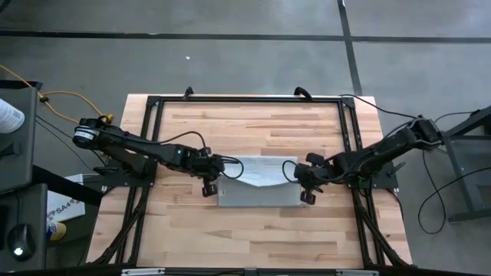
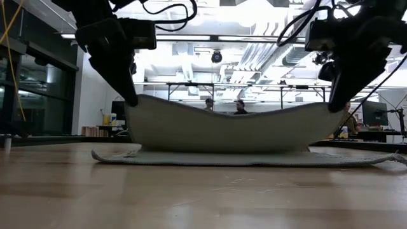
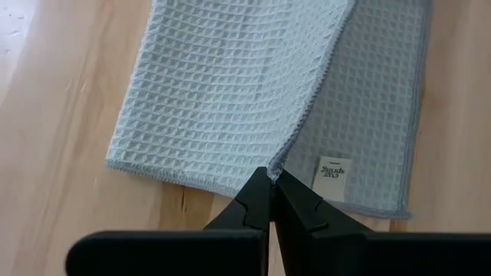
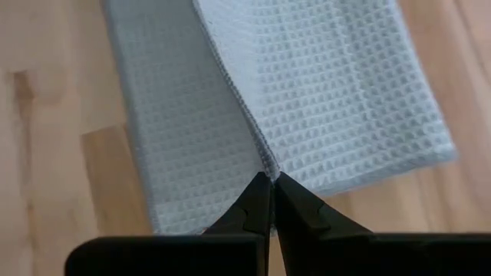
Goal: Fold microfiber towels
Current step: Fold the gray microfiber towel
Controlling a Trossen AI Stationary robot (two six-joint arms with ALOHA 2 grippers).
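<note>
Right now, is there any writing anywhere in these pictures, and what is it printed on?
Small white tag sewn on the towel: two short lines of dark print, too blurred to read.
Box on the floor beside the table: dark letters and digits, cut off and too small to read with certainty.
Nothing else readable.
</note>
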